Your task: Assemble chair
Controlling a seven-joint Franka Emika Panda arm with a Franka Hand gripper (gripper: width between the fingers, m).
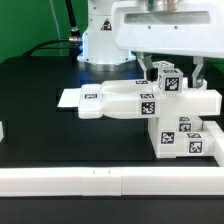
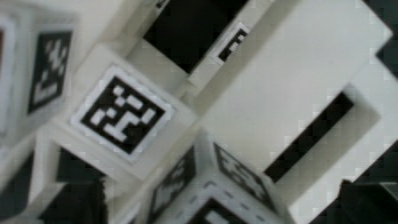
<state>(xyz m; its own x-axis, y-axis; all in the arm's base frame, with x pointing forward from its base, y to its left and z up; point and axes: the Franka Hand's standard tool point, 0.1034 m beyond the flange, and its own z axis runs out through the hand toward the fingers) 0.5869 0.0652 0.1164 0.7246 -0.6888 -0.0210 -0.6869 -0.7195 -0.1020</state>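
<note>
The chair (image 1: 125, 103) is a cluster of chunky white parts with black-and-white tags. It lies on the black table at the exterior view's right, with one long part reaching toward the left. A tagged block (image 1: 168, 80) sticks up from its top. My gripper (image 1: 167, 68) hangs straight over that block, its dark fingers spread to either side and not pressing on it. In the wrist view the chair (image 2: 121, 110) fills the picture very close up, with white bars and tags. The gripper (image 2: 214, 205) shows only as dark edges, wide apart, with nothing clamped between them.
The marker board (image 1: 68, 98) lies flat on the table just left of the chair. Long white border rails (image 1: 110, 181) run along the near edge. The arm's white base (image 1: 100, 40) stands behind, and a small white piece (image 1: 3, 130) shows at the far left edge.
</note>
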